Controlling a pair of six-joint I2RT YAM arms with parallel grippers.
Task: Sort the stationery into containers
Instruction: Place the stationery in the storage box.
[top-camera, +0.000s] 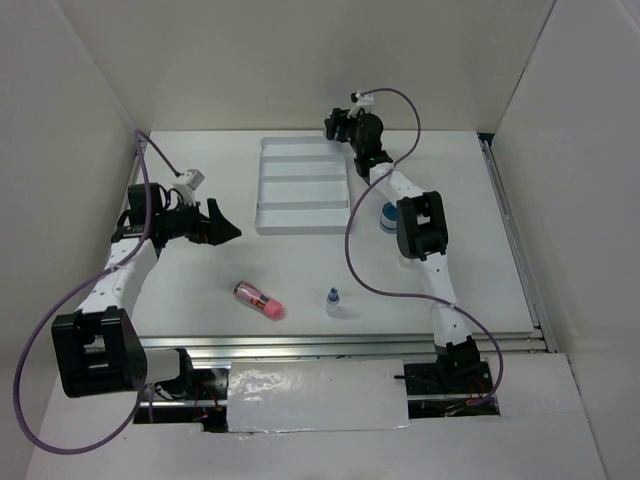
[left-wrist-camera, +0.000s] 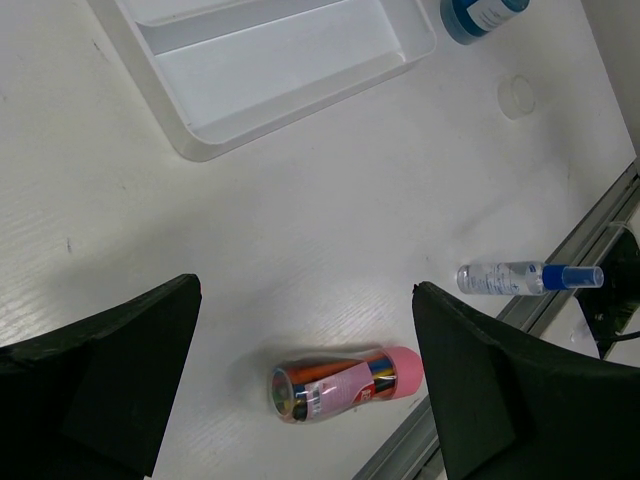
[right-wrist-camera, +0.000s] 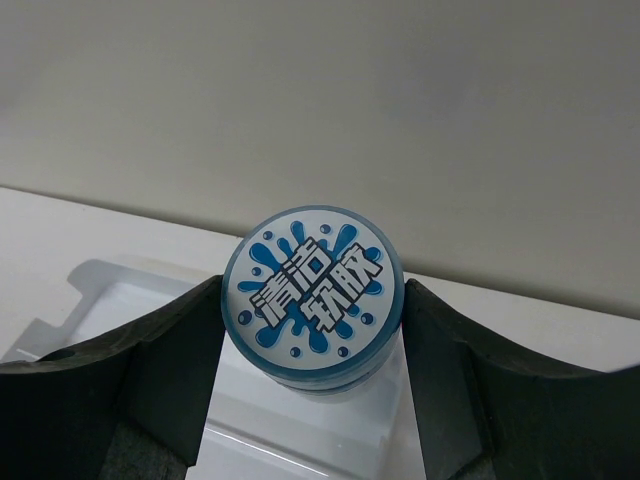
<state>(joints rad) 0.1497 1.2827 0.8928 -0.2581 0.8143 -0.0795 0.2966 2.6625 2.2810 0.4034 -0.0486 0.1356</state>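
Right gripper, half-closed around a blue pot, hovers over the tray below; released here, the pot might clip the rim and bounce out.

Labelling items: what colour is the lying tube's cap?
Pink cap on the tube, clearest in the left wrist view.

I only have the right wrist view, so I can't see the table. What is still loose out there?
Observer: A pink tube and a small blue-capped bottle lie on the table, on the tray's near side.
Operator: Any other pot?
Observer: Yes, a second blue pot stands right of the tray.
Operator: And the left tool?
Observer: The left tool is open, holding nothing, left of the tray.
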